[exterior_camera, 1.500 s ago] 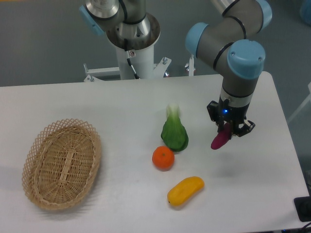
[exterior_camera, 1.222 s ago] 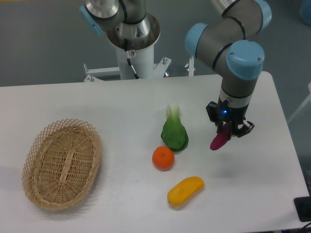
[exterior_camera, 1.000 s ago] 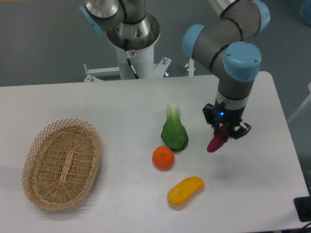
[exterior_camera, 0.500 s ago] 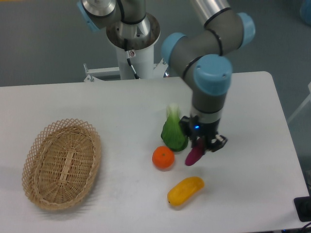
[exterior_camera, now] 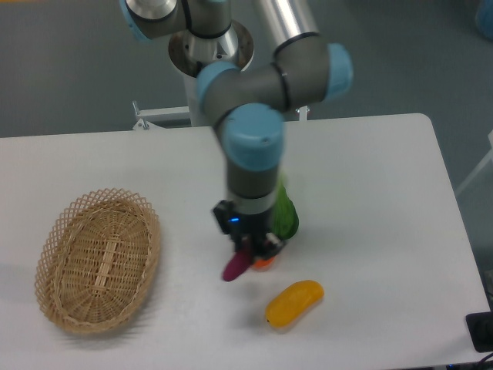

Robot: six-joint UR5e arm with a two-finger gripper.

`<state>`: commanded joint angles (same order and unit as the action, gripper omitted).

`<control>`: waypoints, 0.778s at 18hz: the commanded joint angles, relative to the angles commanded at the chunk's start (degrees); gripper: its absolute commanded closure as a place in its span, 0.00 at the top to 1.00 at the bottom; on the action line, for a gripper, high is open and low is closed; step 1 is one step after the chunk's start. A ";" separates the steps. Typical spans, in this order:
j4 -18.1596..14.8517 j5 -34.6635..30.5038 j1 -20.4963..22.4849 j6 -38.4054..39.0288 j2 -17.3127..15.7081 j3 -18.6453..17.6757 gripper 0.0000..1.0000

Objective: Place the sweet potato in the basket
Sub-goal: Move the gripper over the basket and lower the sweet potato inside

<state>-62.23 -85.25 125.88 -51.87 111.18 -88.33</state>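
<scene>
The sweet potato (exterior_camera: 236, 264) hangs tilted in the air above the white table (exterior_camera: 370, 177), its lower tapered end pointing down and to the left, its upper end pinched in the gripper (exterior_camera: 249, 246). The basket (exterior_camera: 98, 259) sits well apart to the left near the table's edge, with nothing lying in it and bare tabletop between it and the tuber. Just behind the gripper an orange (exterior_camera: 264, 263) is almost wholly hidden, only a sliver showing at the right of the fingers. A green leafy vegetable (exterior_camera: 286, 216) lies just beyond, partly covered by the arm's wrist (exterior_camera: 252, 173). A yellow-orange oblong fruit (exterior_camera: 294, 302) rests on the table near the front, to the right of and below the tuber. The gripper is closed on the sweet potato, holding it clear of the table
</scene>
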 joint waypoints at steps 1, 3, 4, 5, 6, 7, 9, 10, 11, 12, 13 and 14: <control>0.00 0.09 -1.67 1.14 0.00 -0.09 0.00; 0.00 0.00 -5.36 3.17 0.09 -0.61 0.00; 0.00 0.00 -7.03 3.52 0.17 -0.79 0.00; 0.00 0.09 -8.62 3.79 0.44 -1.23 0.00; 0.00 0.00 -10.37 4.22 0.44 -1.93 0.00; 0.17 0.00 -11.87 4.75 0.53 -2.80 0.00; 0.52 -0.09 -14.24 5.19 0.96 -4.21 0.03; 0.79 -0.09 -15.56 5.20 1.31 -4.65 0.03; 1.14 -0.17 -16.36 5.20 1.49 -5.27 0.04; 1.49 -0.09 -16.89 5.20 1.93 -5.97 0.08; 1.67 -0.09 -17.59 5.11 2.11 -6.41 0.12; 1.76 -0.09 -18.12 5.11 2.54 -6.59 0.16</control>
<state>-60.47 -85.34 107.76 -46.76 113.73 -94.92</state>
